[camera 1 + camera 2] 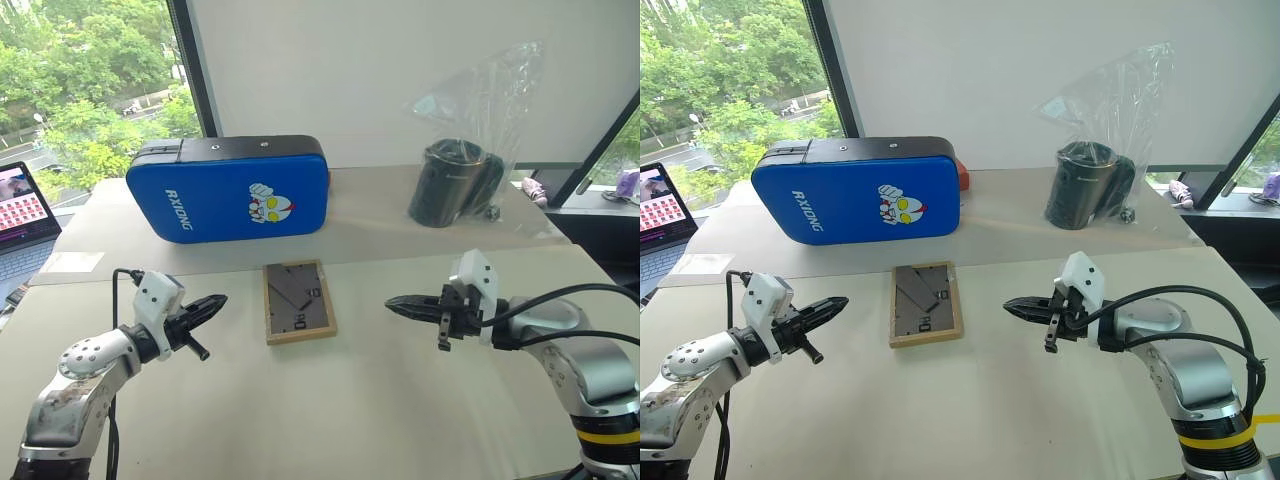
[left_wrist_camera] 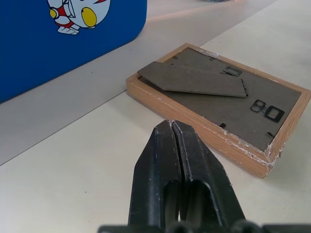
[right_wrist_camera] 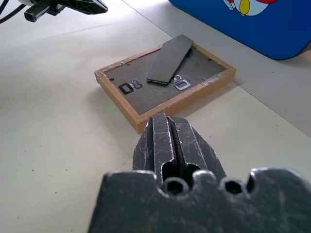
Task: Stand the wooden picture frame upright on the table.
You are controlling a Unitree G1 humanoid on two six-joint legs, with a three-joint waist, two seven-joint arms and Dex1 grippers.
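Lying face-down on counter, picture frame untouched; left gripper & right gripper fingers pressed together, empty. Next: open, grab edges.

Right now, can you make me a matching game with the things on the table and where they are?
Things:
1. wooden picture frame
2. blue pad
3. black cylinder in a plastic bag
4. left gripper

Places or states:
A. shut, pointing toward the frame
B. standing on edge behind the frame
C. lying flat, back side up
D. far right of the table

Pairs: 1-C, 2-B, 3-D, 4-A
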